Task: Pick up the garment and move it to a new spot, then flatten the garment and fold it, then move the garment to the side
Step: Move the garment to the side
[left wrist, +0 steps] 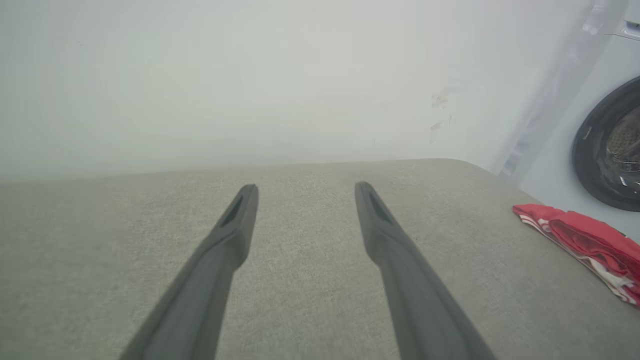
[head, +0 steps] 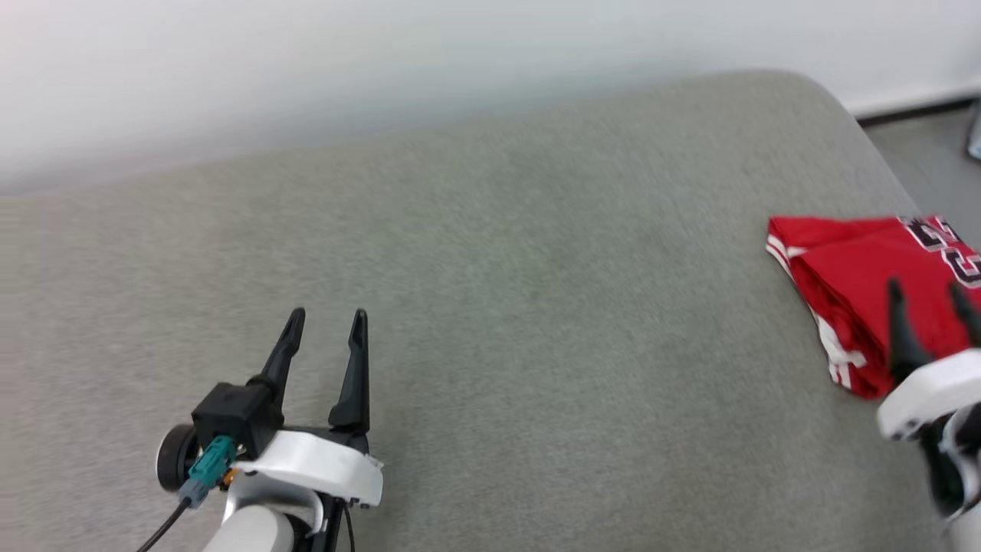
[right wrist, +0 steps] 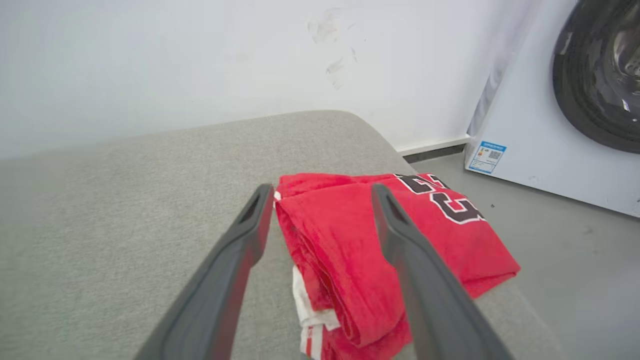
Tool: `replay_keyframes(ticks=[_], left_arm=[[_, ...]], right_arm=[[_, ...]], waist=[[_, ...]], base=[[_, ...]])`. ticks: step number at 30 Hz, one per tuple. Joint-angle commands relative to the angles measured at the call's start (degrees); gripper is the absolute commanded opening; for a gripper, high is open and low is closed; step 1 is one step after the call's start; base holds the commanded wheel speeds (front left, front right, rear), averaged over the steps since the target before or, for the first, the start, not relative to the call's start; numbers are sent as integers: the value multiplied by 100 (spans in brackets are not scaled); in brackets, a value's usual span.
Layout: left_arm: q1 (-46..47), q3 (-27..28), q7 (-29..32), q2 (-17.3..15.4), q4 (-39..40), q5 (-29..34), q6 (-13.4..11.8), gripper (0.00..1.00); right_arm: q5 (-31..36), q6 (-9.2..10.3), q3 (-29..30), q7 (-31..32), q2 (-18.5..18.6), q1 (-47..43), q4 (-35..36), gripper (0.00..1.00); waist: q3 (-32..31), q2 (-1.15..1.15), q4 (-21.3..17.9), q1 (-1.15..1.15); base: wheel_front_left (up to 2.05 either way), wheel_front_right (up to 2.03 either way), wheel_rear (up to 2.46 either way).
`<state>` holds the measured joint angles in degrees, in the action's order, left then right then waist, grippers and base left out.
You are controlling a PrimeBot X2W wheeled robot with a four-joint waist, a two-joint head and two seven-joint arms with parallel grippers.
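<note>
right claw (right wrist: 321, 189) hangs spread above the folded garment (right wrist: 450, 245).

Left gripper (head: 329, 314): fingers apart, empty, pointing away, near the padded top's (head: 536, 307) front edge. Right gripper (head: 925, 286): fingers apart, empty, at its right edge.

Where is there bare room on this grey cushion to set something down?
The widest bare patch is the middle of the cushion, between the left gripper and the folded jersey, back to the wall. The strip left of the left gripper is bare too. The right edge is crowded: the jersey lies there with the right gripper open at it.
</note>
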<state>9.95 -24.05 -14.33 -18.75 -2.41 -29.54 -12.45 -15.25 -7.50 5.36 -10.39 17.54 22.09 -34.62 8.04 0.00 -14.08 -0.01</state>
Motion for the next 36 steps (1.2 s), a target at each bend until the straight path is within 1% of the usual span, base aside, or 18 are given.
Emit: replay_keyframes(ticks=[1, 5, 9, 14, 17, 22, 27, 32, 36], left_arm=[[-103, 33, -38, 39, -31, -46, -4, 100], [-260, 139, -56, 102, -102, -141, 14, 100], [-348, 134, -67, 74, -217, -87, 56, 100], [-448, 113, -71, -49, -354, 21, 6, 100], [-526, 102, -67, -138, -426, 59, -2, 100], [-628, 75, -59, -170, -541, 35, 13, 100], [-721, 68, -66, -167, -661, 22, 19, 100], [-777, 77, -76, -156, -723, 5, 23, 100], [-762, 91, -81, -143, -744, 2, 24, 100]], right_arm=[[-47, 3, -40, 89, -124, -246, 305, 100], [-140, 2, -30, 455, -452, -985, 1403, 100], [9, 2, -94, 739, -746, -1521, 2317, 100], [305, 3, -299, 901, -1003, -2033, 3257, 100], [461, 3, -322, 988, -1093, -2318, 3693, 100], [633, 2, -268, 1112, -1246, -2843, 4204, 100], [727, 2, -242, 1234, -1368, -3282, 4437, 100], [757, 2, -256, 1288, -1430, -3434, 4554, 100], [794, 2, -276, 1298, -1453, -3391, 4626, 100]], waist=[[-333, 0, 317, 1], [-563, 0, 640, 1], [-762, 0, 976, 1], [-925, 0, 1279, 1], [-1015, 0, 1369, 1], [-1169, 0, 1419, 1], [-1278, 0, 1372, 1], [-1303, 0, 1338, 1], [-1281, 0, 1331, 1]], base=[[0, 0, 0], [0, 0, 0], [0, 0, 0], [0, 0, 0], [0, 0, 0], [0, 0, 0], [0, 0, 0], [0, 0, 0], [0, 0, 0]])
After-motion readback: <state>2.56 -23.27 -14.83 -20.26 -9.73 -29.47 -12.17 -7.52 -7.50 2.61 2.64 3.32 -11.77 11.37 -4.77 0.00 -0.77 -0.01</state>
